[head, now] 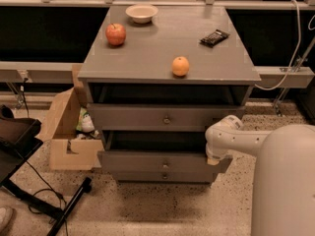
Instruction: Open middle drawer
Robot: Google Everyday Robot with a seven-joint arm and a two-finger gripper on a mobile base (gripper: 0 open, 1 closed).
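Note:
The middle drawer (pixel 142 162) is the medium grey front with a small round knob (pixel 165 166) at its centre. It stands out from the cabinet, with a dark gap above it. My gripper (pixel 214 157) is at the end of the white arm (pixel 236 137), at the right end of this drawer's front, against its top edge. The gripper is well to the right of the knob.
The taller top drawer front (pixel 128 117) also stands out a little. The smallest front (pixel 147 177) is at the bottom. On the cabinet top lie an apple (pixel 115 34), an orange (pixel 180 66), a bowl (pixel 141 13) and a dark snack bar (pixel 214 37). A cardboard box (pixel 66 132) sits to the left.

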